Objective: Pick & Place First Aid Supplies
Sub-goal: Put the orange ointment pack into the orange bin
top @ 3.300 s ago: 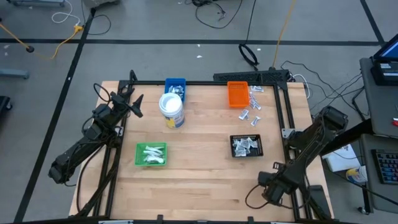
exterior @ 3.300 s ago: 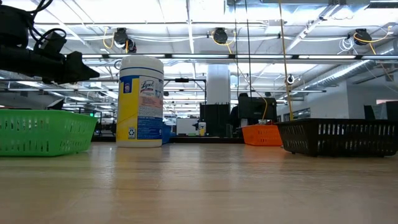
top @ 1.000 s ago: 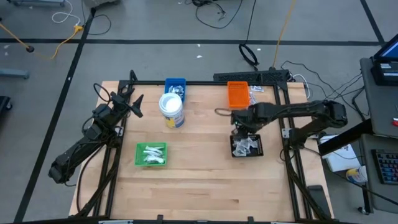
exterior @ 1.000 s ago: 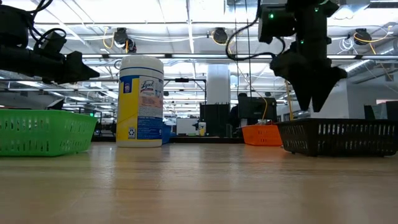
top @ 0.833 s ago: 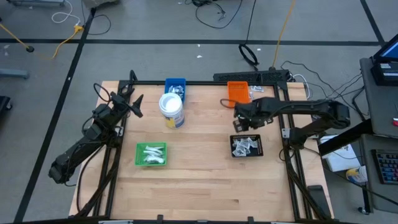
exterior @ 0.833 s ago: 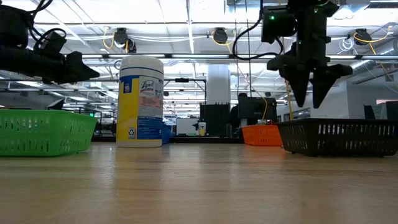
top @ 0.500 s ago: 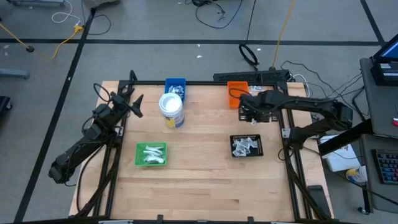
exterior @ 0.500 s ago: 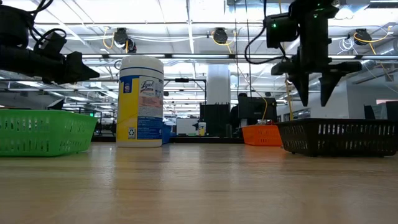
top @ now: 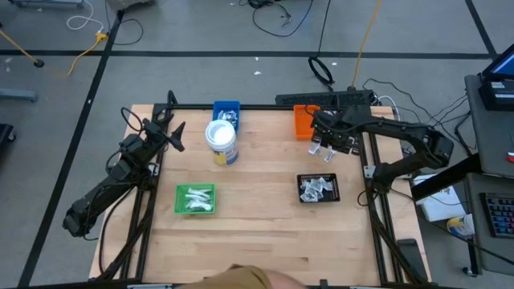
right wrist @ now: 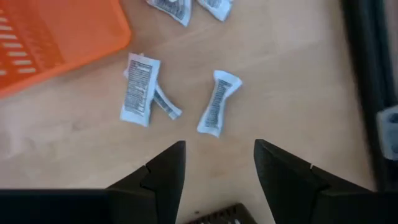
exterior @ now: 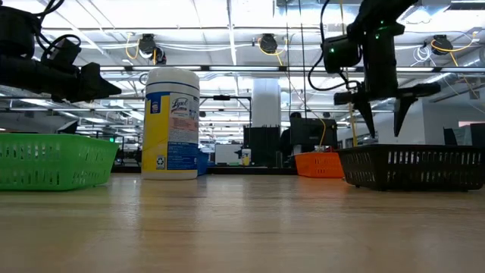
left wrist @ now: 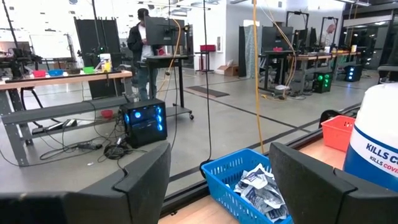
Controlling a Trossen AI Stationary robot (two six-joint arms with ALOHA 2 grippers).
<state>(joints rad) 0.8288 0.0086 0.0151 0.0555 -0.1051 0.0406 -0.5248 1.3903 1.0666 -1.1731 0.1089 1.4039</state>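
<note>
Several small white packets lie loose on the table beside the orange tray (top: 303,120); in the right wrist view one (right wrist: 139,91) lies flat near the tray and another (right wrist: 217,103) beside it. My right gripper (right wrist: 217,169) is open and empty, hanging above them with its fingers pointing down (exterior: 383,114); it also shows in the high view (top: 325,143). More packets lie in the black tray (top: 338,187), the green tray (top: 178,199) and the blue tray (left wrist: 219,171). My left gripper (left wrist: 221,180) is open and empty, waiting at the table's far left (top: 173,133).
A white cylindrical tub (top: 222,141) with a blue label stands upright between the blue tray and the green tray. A black frame rail (right wrist: 364,74) runs along the table's right edge near the loose packets. Something brown (top: 253,278) shows at the table's near edge.
My right gripper has gone from above the black tray toward the table's far edge, to above the loose packets beside the orange tray. Its fingers have opened wider on the way. The trays and the tub have stayed in place.
</note>
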